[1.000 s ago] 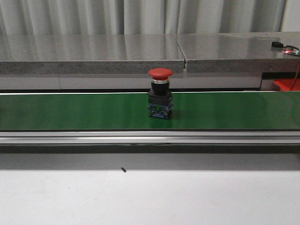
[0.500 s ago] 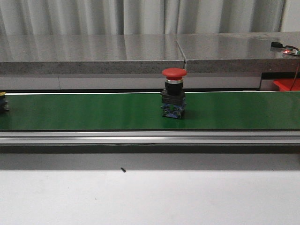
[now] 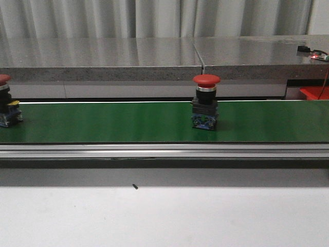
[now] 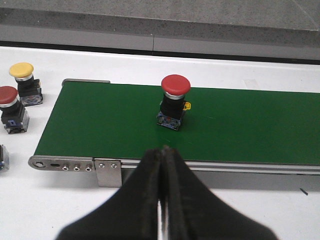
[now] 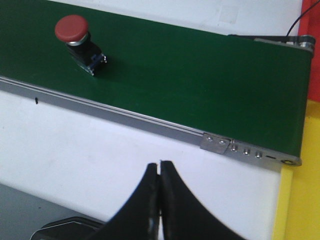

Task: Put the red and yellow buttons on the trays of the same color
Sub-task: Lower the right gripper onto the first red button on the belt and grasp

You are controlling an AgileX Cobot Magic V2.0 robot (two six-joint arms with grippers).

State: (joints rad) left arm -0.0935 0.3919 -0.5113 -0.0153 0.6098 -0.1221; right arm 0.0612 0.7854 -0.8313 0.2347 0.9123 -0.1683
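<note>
Front view: two red buttons ride the green conveyor belt (image 3: 128, 123). One red button (image 3: 205, 102) stands upright a bit right of belt centre; a second red button (image 3: 6, 100) stands at the far left edge of frame, partly cut off. No arm shows in this view.

Right wrist view: right end effector (image 5: 160, 172), jaws pinched together, holding nothing, hangs over the white bench (image 5: 100, 145) on the near side of the belt. The red button (image 5: 77, 42) sits well apart from it, out on the belt, stem upright, cap on top. Belt's end roller and a yellow tray (image 5: 300, 200) edge lie to the other side of that end effector; a red strip (image 5: 311, 20) past the belt end is probably the red tray.

Left wrist view: left end effector (image 4: 162, 165), jaws also closed and empty, sits just off the belt's near rail. A red button (image 4: 175, 100) stands straight ahead of it, near, across the rail; likely the second one. Off the belt's start, a yellow button (image 4: 24, 82) and another red button (image 4: 11, 107) wait on the bench.

Judgement: the first button is heading toward the right arm's side, so the right arm is the better pick. It must open, then reach forward over the rail and straddle the upright body below the cap. Neither tray holds a button in view.
</note>
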